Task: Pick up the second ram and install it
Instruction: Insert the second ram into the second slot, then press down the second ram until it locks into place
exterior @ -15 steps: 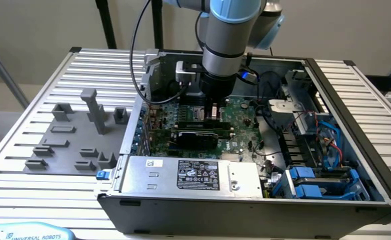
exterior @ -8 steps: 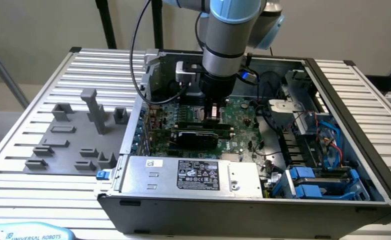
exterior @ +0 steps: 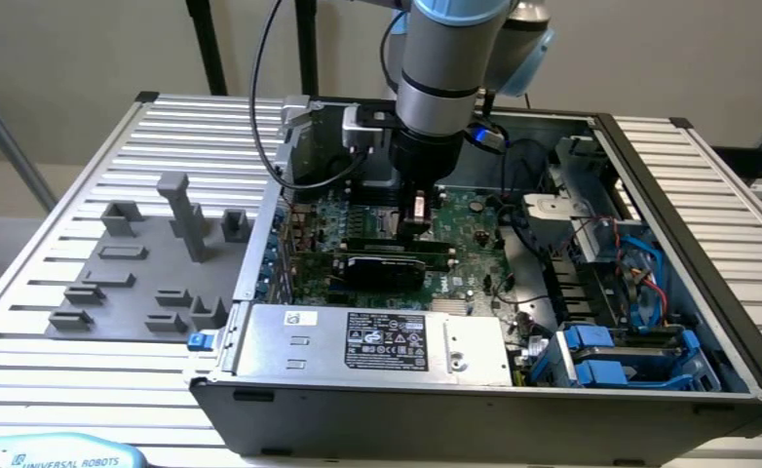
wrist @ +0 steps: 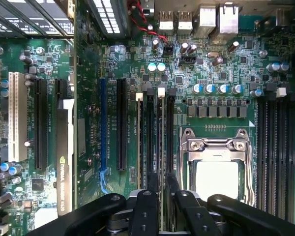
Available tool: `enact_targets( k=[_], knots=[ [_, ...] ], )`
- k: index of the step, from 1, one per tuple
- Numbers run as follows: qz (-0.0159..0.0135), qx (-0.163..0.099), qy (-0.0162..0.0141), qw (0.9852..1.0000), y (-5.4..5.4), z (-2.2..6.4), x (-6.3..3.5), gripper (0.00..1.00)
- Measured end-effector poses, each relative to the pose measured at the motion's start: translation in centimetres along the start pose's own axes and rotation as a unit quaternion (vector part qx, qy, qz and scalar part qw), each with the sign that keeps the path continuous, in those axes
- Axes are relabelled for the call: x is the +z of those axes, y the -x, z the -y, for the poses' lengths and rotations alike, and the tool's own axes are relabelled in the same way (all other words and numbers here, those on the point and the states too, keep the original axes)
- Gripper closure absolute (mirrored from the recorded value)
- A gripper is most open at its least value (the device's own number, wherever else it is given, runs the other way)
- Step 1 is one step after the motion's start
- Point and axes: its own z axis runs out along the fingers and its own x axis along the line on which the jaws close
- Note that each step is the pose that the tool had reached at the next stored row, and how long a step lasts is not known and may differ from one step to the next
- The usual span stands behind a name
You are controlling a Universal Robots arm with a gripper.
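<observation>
**Colours and patterns in the open computer case**

Motherboard point(wrist: 226, 59): green, dotted with small silver-topped capacitors. Expansion slots: 1 white point(wrist: 17, 115), 1 blue point(wrist: 103, 132), the others black. Memory slots point(wrist: 157, 132): black with white end clips. Processor socket point(wrist: 216, 167): silver frame around a pale centre. Gripper point(wrist: 160, 189): black. Power supply point(exterior: 368, 343): silver-grey, bearing a black label with white print. Drive brackets point(exterior: 609, 356): blue. Fixture blocks point(exterior: 160, 263): uniform grey. Tabletop point(exterior: 43, 224): pale grey, ribbed in parallel stripes. Arm point(exterior: 446, 49): silver-grey with a light blue cap.
</observation>
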Motion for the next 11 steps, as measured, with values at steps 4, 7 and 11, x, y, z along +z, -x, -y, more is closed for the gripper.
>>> enact_targets(
  k=[4, 7, 11],
  knots=[
    [0.0000, 0.000, 0.0000, 1.0000, 0.00, -0.01, -0.29, 0.87],
    [0.0001, 0.000, -0.0001, 1.0000, 0.01, -0.01, -0.29, 0.89],
    [0.0000, 0.000, 0.0000, 1.0000, 0.00, -0.01, -0.30, 0.89]
  ],
)
